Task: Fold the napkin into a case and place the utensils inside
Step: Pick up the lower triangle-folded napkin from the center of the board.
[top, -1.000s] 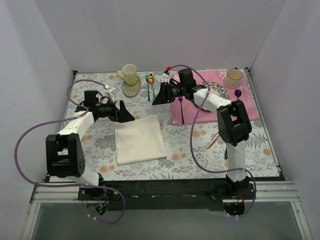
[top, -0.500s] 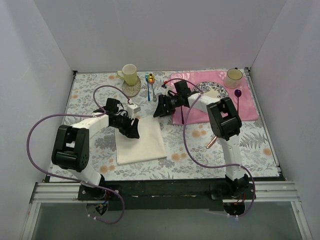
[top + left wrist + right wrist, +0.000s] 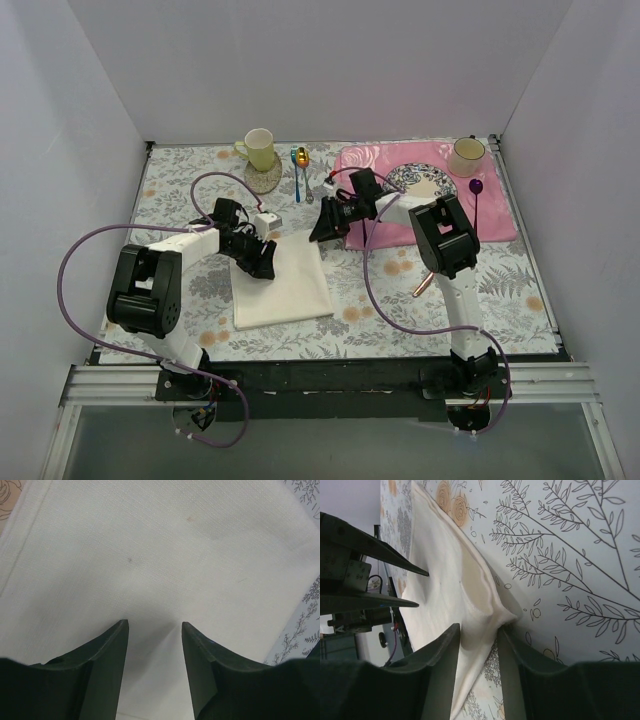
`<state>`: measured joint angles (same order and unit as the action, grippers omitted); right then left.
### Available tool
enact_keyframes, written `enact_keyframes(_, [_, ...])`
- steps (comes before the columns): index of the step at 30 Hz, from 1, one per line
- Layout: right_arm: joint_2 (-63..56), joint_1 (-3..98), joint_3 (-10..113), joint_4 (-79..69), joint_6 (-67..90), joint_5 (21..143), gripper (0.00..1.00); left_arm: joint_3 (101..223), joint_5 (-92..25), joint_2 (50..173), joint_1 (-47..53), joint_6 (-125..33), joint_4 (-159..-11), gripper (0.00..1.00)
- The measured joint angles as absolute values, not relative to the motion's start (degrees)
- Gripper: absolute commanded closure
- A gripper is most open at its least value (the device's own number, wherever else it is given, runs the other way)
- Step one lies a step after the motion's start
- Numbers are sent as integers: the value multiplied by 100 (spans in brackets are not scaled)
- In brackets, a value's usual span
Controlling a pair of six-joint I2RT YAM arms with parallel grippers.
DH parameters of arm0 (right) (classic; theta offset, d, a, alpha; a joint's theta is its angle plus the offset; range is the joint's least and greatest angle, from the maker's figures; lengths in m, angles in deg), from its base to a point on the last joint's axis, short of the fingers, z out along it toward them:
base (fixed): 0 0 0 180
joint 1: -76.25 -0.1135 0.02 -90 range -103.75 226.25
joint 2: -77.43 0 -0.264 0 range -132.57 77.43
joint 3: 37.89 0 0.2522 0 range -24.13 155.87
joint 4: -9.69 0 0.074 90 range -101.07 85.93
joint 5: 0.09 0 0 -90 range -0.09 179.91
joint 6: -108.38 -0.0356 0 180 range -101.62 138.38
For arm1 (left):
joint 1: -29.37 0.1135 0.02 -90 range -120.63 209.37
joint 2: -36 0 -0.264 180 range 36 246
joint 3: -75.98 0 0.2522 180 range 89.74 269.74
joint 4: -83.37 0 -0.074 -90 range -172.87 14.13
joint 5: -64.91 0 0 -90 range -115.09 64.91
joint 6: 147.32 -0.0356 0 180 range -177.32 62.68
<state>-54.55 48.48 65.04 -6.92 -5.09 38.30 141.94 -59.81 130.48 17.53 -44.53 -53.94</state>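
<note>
The napkin lies flat on the table, left of its middle and nearer the near edge than the far one. The right gripper has the napkin's far right corner nipped between its fingers, and the cloth there is bunched and lifted a little. The left gripper is down on the napkin in from its far left corner with its jaws narrowed, and a strip of cloth shows between the tips. That cloth is not yet pinched. The knife lies right of the napkin, well apart from it, partly hidden by the right arm.

A yellow cup stands on a coaster by the far edge. A second cup and a plate sit on the pink placemat toward the far right corner. What the cups hold cannot be made out.

A second ago the left gripper hung wide open just off the napkin's far left corner, and the right gripper was farther back over the placemat's edge. The right has since come to the napkin's far right corner and the left onto the cloth, and both have narrowed. The napkin has kept its place
</note>
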Motion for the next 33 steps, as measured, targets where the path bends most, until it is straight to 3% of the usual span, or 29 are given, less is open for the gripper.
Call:
enact_keyframes(3, [-5519, 4848, 6501, -681, -550, 3786, 77, 14194, -5959, 13054, 1753, -4512, -5399, 56])
enact_keyframes(9, [-5512, 4848, 6351, -502, -533, 3720, 96, 14196, -5955, 13094, 1758, -4606, -5425, 57])
enact_keyframes(33, [-3549, 4182, 4466, 602, 1703, 4741, 99, 14295, -6774, 13205, 2479, -4179, -5224, 48])
